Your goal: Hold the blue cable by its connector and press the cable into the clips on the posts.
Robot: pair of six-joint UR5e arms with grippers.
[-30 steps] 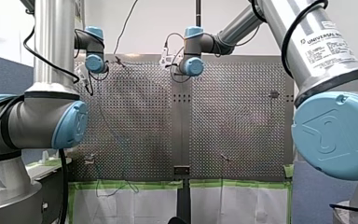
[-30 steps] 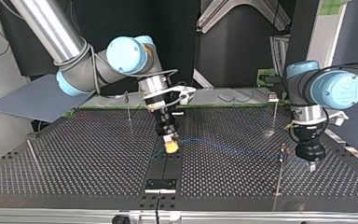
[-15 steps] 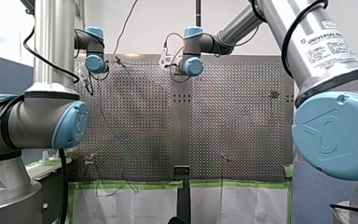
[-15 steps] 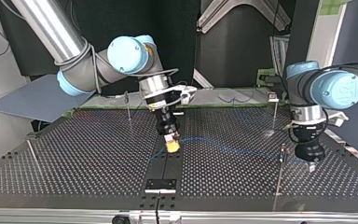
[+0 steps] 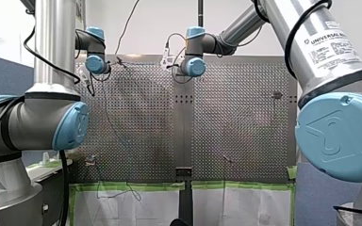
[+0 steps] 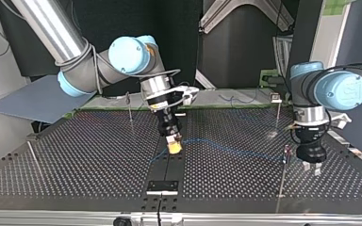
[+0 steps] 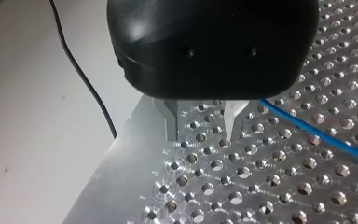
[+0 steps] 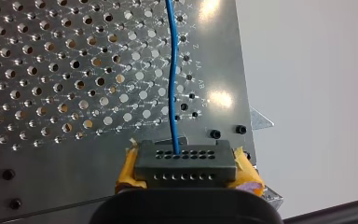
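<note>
The blue cable point(image 6: 231, 149) lies across the perforated table point(image 6: 75, 160). It runs from its grey connector point(image 8: 184, 161) towards a thin post point(image 6: 283, 176) at the top view's right. My right gripper point(image 6: 173, 147) is shut on the connector, its yellow pads point(image 8: 127, 170) on both sides, and the cable point(image 8: 171, 70) leads straight away from it. My left gripper point(image 6: 312, 168) hovers just beyond that post with its fingers apart. In the left wrist view the gripper point(image 7: 200, 135) holds nothing, and the cable point(image 7: 307, 131) passes beside it on the plate.
More thin posts point(image 6: 130, 112) point(image 6: 277, 115) point(image 6: 34, 159) stand on the table. A black bracket point(image 6: 162, 186) sits at the table's near edge in the top view. A black wire point(image 7: 81, 77) runs off the plate beside my left gripper.
My left gripper's fingers have spread apart; they were together in both earlier frames. My right arm and the connector have stayed put.
</note>
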